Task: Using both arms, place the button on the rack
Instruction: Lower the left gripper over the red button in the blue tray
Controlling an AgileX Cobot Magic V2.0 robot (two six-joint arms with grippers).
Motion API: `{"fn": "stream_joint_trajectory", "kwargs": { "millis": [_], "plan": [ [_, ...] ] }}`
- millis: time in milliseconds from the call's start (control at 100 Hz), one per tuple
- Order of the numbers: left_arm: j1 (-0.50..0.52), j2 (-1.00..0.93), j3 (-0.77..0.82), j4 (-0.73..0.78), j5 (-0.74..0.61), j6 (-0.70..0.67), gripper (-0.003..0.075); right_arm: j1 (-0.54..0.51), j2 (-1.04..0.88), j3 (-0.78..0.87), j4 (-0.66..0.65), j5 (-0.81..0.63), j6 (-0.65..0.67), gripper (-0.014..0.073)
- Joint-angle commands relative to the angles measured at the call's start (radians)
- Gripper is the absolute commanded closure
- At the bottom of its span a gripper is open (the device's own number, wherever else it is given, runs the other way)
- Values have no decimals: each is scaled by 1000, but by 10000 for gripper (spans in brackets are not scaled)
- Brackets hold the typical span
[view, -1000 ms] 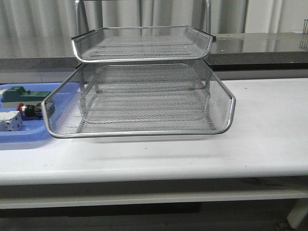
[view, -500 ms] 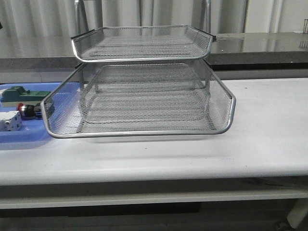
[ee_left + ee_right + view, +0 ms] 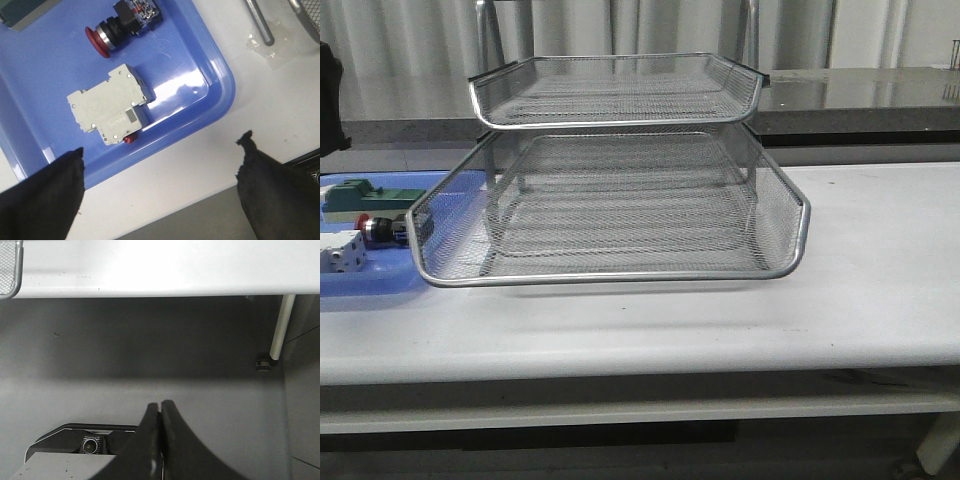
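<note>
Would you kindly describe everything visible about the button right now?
The button is a small push-button switch with a red mushroom cap, a silvery collar behind it, a black body and a blue-and-black block end showing metal contacts. It lies on its side in the blue tray, beside the white boxy part but apart from it. Nothing grips it; the open left gripper hangs over the tray's edge. In the front view it sits left of the rack.

Front cam: low, level, facing forward across table point(image 3: 860, 300), rack point(image 3: 610, 190) centred and near. Left wrist cam: close, looking down on tray point(image 3: 220, 100) left of rack; both views share tray plus a bit of rack. Right wrist cam: above table edge point(image 3: 150, 287), facing floor; shares rack's corner point(image 3: 9, 267).
</note>
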Motion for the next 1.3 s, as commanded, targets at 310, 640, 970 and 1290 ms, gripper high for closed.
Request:
{"fn": "stream_joint_trajectory", "kwargs": {
  "millis": [310,640,970,1290],
  "plan": [
    [-3,-24,-34,-59,-146,38,60,-1,-1,-35,-15,-39,-3,662],
    [-3,143,-156,-40,-279,193,60,-1,-1,-35,-15,-39,-3,662],
    [-3,385,-438,21,-124,316,60,-1,-1,-35,-15,-39,-3,662],
    [6,472,-510,67,-107,348,60,-1,-1,-35,-15,-39,-3,662]
  ]
}}
